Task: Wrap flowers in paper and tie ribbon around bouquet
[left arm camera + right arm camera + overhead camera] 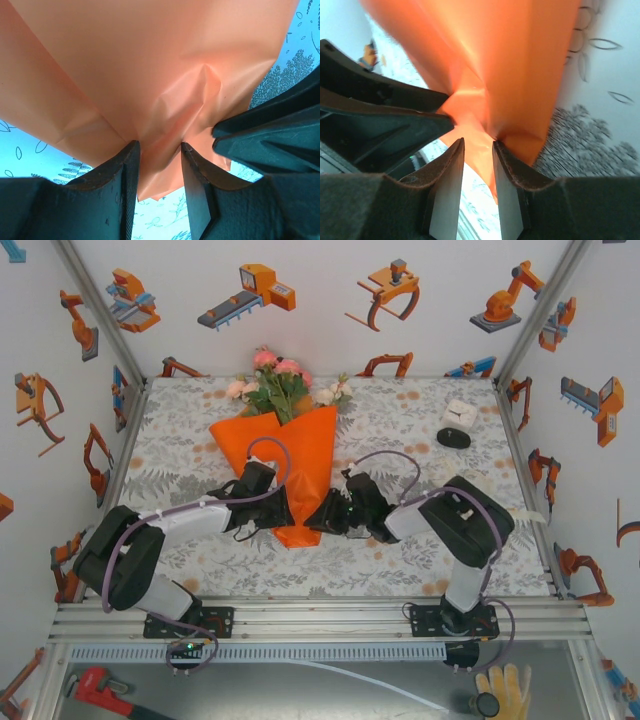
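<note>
Wrap step: L end effector [161, 150] & R end effector [478, 145] both clamped on paper [300, 455] tip; next needs tying w/o unrolling.

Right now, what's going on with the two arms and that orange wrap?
Both arms are at the narrow near end of the orange paper, which is wrapped as a cone around the flowers on the table. The left jaws and right jaws are each closed on crumpled paper there, side by side.

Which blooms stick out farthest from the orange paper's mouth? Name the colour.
The pink blooms, top centre above the orange paper; the cream blooms sit lower, flanking them on either side.
</note>
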